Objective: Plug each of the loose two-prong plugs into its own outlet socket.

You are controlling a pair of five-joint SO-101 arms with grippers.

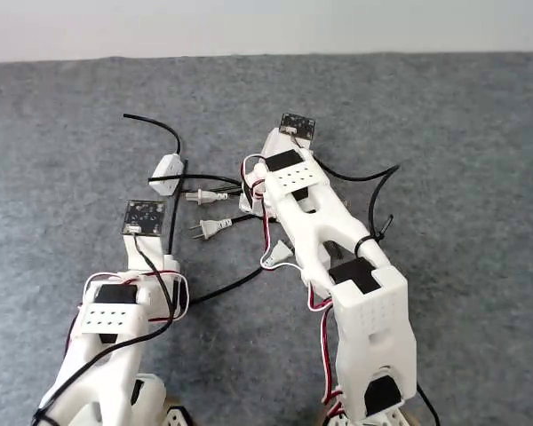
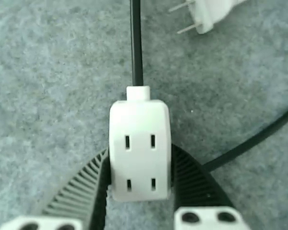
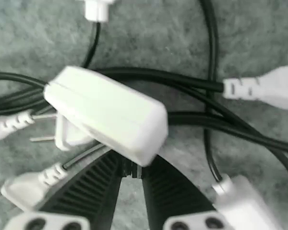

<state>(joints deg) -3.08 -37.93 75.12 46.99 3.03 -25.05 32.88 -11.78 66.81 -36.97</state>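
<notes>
Left wrist view, left end effector [image 2: 140, 153] clamping outlet block [image 2: 140, 129], right end effector [image 3: 133, 168] shut at second outlet block [image 3: 105, 112]

A grey, short-pile carpet [image 1: 480, 177] is covering the table, lying directly beneath the left gripper [image 2: 140, 153] and the right gripper [image 3: 131, 168] and stretching away from them on every side. Well beyond both grippers, a plain pale strip [image 1: 266, 27] is meeting the carpet's far edge in a nearly straight line. Soft, even light is falling across the fabric, leaving only faint shadows.
</notes>
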